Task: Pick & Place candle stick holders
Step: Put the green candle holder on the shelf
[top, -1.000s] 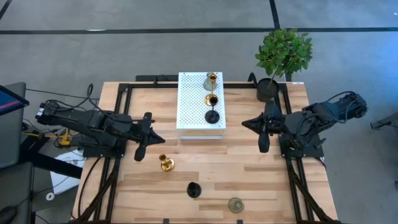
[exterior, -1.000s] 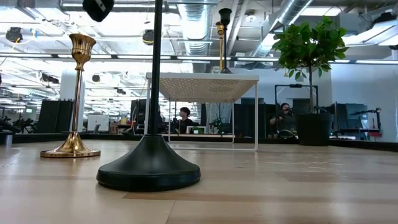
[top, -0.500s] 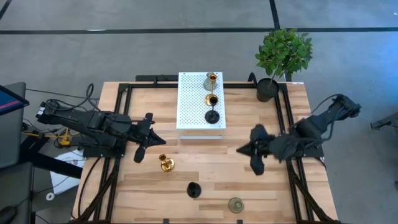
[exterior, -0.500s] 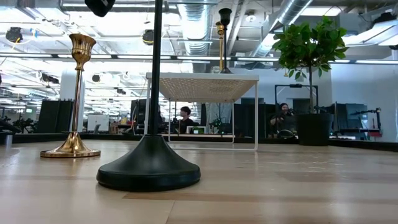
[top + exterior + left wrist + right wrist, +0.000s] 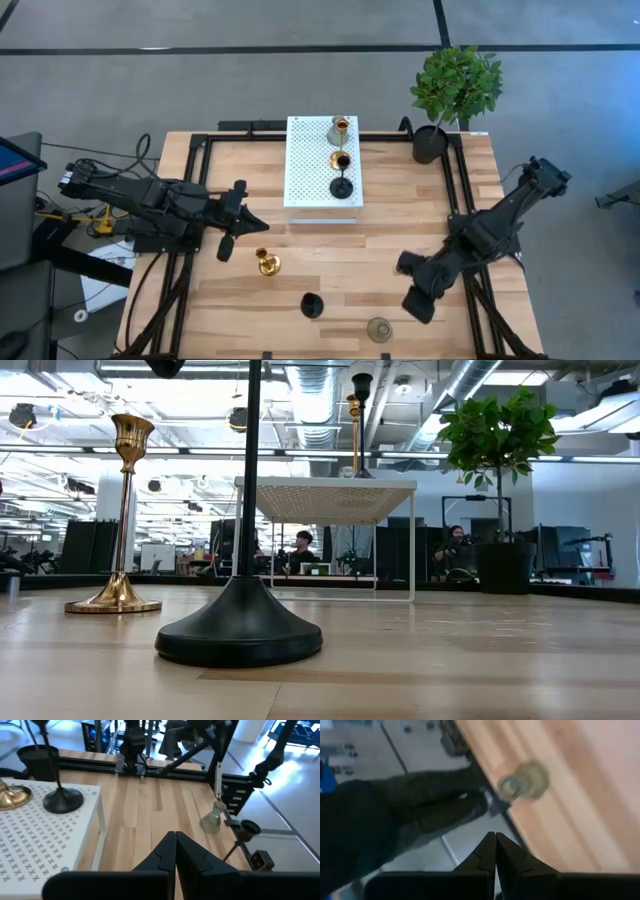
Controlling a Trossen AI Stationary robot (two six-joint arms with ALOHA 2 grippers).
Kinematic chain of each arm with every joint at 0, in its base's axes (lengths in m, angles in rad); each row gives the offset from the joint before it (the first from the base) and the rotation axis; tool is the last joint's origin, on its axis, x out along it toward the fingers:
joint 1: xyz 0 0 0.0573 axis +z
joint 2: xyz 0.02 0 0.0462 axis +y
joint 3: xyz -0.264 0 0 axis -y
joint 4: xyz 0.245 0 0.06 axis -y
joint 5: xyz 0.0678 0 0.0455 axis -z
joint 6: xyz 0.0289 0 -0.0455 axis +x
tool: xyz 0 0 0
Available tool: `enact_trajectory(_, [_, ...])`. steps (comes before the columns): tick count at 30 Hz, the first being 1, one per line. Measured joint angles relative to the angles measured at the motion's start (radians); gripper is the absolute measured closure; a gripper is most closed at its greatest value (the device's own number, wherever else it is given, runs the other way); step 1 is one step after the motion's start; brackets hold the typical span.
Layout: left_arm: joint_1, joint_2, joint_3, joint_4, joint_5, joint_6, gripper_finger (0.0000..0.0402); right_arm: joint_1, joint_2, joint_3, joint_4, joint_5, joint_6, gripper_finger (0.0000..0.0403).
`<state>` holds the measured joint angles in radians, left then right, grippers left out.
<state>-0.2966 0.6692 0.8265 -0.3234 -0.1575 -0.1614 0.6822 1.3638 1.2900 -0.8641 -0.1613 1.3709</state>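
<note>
Down at the table's near edge, the grey-green candlestick holder [image 5: 379, 329] stands alone, and the right gripper [image 5: 417, 305] hangs just beside it, fingers pressed together, holding nothing. A black holder [image 5: 312, 305] stands to its left, a gold one [image 5: 267, 263] beyond that. The left gripper [image 5: 226, 248] waits near the gold one, closed too and empty. Farther back, the white perforated stand [image 5: 305, 175] carries three more: black [image 5: 342, 185], gold [image 5: 340, 160], grey-green. The potted plant [image 5: 455, 88] sits at the far right corner.
</note>
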Motion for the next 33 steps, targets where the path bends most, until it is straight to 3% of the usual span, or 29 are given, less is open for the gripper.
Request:
enact_trajectory(6, [0.0, 0.015, 0.001, 0.005, -0.035, 0.0, 0.0398, 0.019, 0.088, 0.0, 0.112, -0.072, -0.036, 0.0403])
enact_trajectory(24, [0.0, 0.079, 0.001, 0.019, -0.021, 0.0, 0.0397, -0.007, 0.317, -0.001, 0.188, -0.053, 0.018, 0.0401])
enact_trajectory(28, [0.0, 0.077, 0.001, 0.021, -0.021, 0.0, 0.0395, -0.029, 0.315, -0.001, 0.145, -0.015, 0.018, 0.0382])
enact_trajectory(33, [0.0, 0.078, 0.001, 0.019, -0.02, 0.0, 0.0397, -0.046, 0.324, -0.001, 0.116, -0.018, 0.018, 0.033])
